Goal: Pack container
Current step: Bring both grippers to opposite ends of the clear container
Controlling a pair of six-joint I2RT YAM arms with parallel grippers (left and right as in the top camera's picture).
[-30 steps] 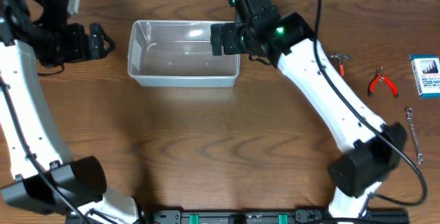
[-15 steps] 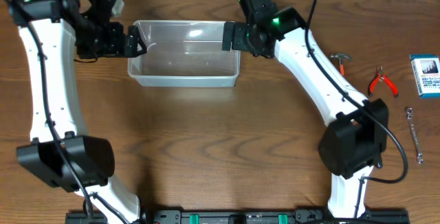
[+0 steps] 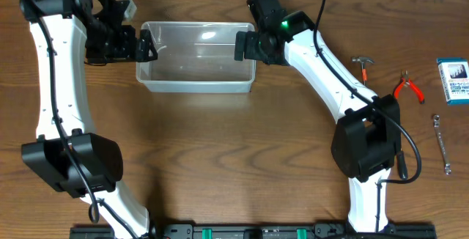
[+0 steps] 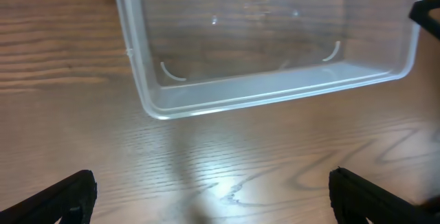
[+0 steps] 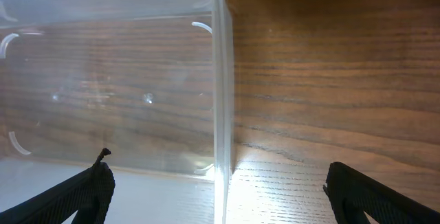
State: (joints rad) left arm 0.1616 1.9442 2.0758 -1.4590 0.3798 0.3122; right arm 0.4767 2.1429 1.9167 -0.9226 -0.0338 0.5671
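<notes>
On the wooden counter [image 3: 220, 158], the container [image 3: 196, 86] is flanked by the left pincer [image 3: 146, 46] and, astride its right wall, the right pincer [image 3: 242, 46], both spread wide, seemingly for steadying.

Left fingers [image 3: 149, 53] and right fingers [image 3: 240, 48] flank the container [image 3: 196, 85].

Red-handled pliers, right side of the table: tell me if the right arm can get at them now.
Probably yes. The pliers lie uncovered on bare wood, apart from the small hammer. The right gripper is open and empty, straddling the container's end wall, so it should lift clear first.
</notes>
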